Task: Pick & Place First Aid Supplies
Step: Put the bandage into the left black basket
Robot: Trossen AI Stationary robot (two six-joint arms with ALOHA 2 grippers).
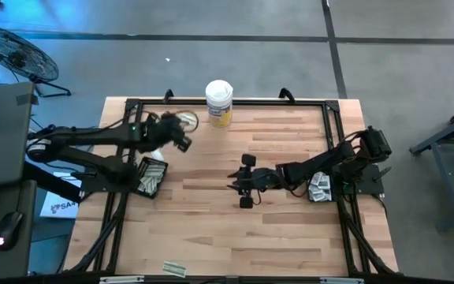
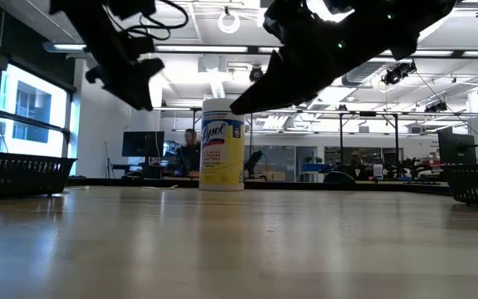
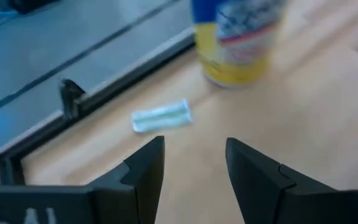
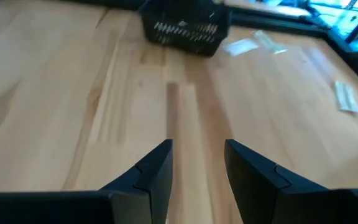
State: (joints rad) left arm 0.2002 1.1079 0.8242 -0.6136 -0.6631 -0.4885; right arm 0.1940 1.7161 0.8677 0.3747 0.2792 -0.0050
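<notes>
A pale green-white strip packet (image 3: 162, 116) lies flat on the wooden table near the far edge, just ahead of my left gripper (image 3: 194, 146). That gripper is open, above the table, with nothing between its fingers. In the high view my left gripper (image 1: 184, 134) is beside this packet (image 1: 188, 120), left of the canister. My right gripper (image 1: 247, 181) is open over the table's middle, and its wrist view shows bare wood between the fingers (image 4: 197, 146). Another packet (image 1: 174, 269) lies at the near edge. Further loose packets (image 4: 241, 45) (image 4: 347, 96) lie on the table far ahead of my right gripper.
A white-lidded, yellow-labelled canister (image 1: 219, 102) stands at the far edge. A black basket (image 1: 150, 175) holding packets sits at the left, and another basket (image 1: 320, 187) with packets at the right. A black frame rail (image 3: 104, 93) borders the table.
</notes>
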